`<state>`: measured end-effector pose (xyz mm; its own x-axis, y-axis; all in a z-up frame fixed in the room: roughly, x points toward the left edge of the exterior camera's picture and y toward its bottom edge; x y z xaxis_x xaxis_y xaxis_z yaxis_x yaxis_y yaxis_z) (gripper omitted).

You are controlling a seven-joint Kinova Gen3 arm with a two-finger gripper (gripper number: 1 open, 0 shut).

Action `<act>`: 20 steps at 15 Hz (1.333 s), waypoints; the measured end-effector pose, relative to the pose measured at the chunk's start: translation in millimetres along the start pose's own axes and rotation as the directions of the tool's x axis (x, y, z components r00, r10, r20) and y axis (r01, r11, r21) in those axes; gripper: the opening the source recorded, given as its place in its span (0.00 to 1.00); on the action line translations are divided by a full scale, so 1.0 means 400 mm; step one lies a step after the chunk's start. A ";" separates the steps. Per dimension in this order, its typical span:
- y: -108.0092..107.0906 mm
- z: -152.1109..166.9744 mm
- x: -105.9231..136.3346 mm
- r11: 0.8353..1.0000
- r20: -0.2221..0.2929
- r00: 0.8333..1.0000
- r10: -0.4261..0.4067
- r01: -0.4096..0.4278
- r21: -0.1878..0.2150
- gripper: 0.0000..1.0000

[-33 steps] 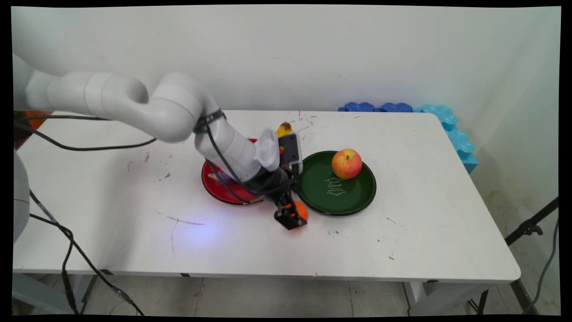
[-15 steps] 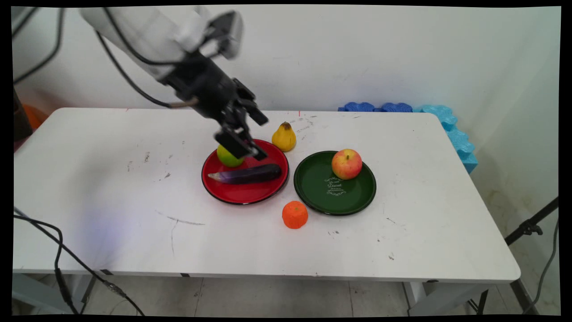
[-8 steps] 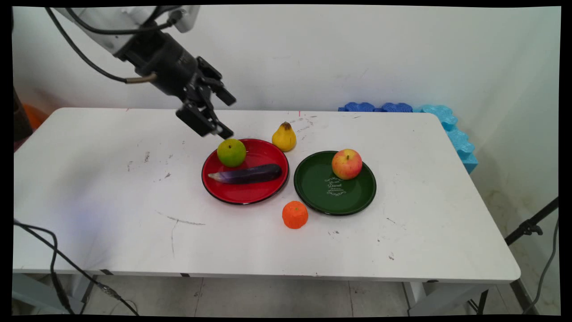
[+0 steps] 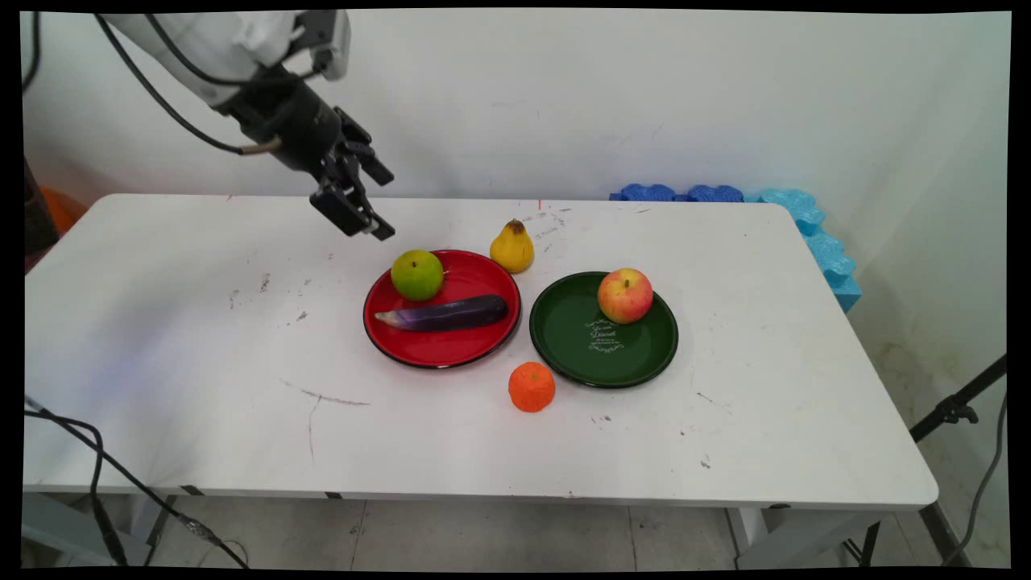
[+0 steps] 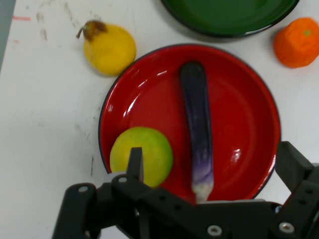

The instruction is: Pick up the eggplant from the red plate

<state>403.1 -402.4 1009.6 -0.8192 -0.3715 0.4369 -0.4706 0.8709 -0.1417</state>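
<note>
**Gripper lifted clear of the red plate, nothing carried**

The gripper (image 4: pixel 366 201) has been raised and drawn back from the desk (image 4: pixel 201 338) over the last two seconds. It was down at the orange (image 4: pixel 532 387), just in front of the red plate (image 4: pixel 439 348); a second ago it hung over that plate's far-left part, and now it is held above and behind the plate's far-left rim, touching nothing. The jaws are spread wide and empty — in the hand view one finger (image 5: pixel 134 162) stands in front of the green apple (image 5: pixel 144 154) and the other at the picture's right, with the plate between them. The orange is left where it was, on the bare desk, and appears not to have shifted.

On the red plate lie the green apple, at its far-left side, and a purple eggplant (image 4: pixel 447 312) stretched across the middle; the two are close together, whether touching cannot be told. The green apple is the thing nearest the gripper.

Just behind the plate's far-right rim a yellow pear (image 4: pixel 512 247) stands on the desk. To the plate's right, close beside it, is a green plate (image 4: pixel 580 358) bearing a red-and-yellow apple (image 4: pixel 625 295) at its far side. Nothing stands between the gripper and the red plate — the air above it is unobstructed.
</note>
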 end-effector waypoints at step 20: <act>0.016 0.488 0.008 0.998 0.118 0.993 -0.002 0.010 -0.065 1.00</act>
<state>333.4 -460.9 836.7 -0.8511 -0.4090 0.3291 -0.4564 0.8862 -0.0791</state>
